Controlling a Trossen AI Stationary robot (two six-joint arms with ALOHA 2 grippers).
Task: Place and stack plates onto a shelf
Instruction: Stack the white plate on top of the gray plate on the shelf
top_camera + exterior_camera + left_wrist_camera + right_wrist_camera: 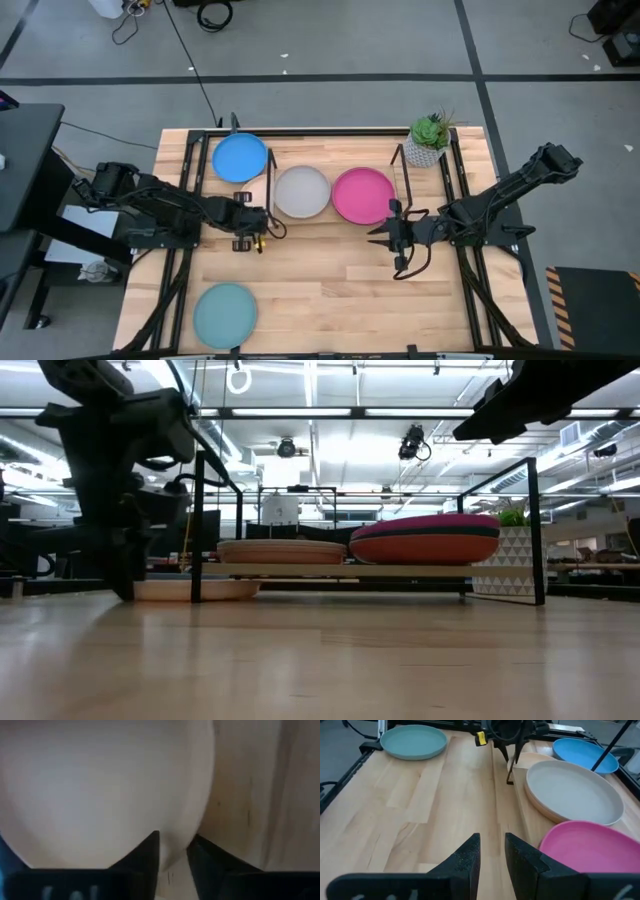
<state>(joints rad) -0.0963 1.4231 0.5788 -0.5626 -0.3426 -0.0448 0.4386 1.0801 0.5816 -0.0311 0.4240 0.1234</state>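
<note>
On the bench's (pixel 330 280) left, a light teal plate (pixel 225 314) lies alone near the front edge, and a blue plate (pixel 240 157) lies at the back just outside the shelf's (pixel 330 221) left wire frame. The left tool (pixel 262 220) sits at the shelf's left end, at the rim of a pale peach plate on the bench. In its wrist view the fingers (pixel 145 857) stand a narrow gap apart on either side of the pale plate's rim, closing on it. The grey plate tops a low stack on the shelf's left half; salmon and cream edges seem to show beneath it. The magenta plate (pixel 363 195) tops a taller stack on the right half, with orange and dark teal bands under it in the low view. The right tool (pixel 380 234) hovers in front of that stack, fingers (pixel 465 855) slightly parted and empty. A potted plant (pixel 430 140) stands at the back right.

The plates look rigid, light and smooth, likely slippery if pinched on a flat face. The raised rim is the sensible hold: one finger under the lip, one inside. The three loose plates lie flat on the bench, so getting under the lip should be the delicate part.
</note>
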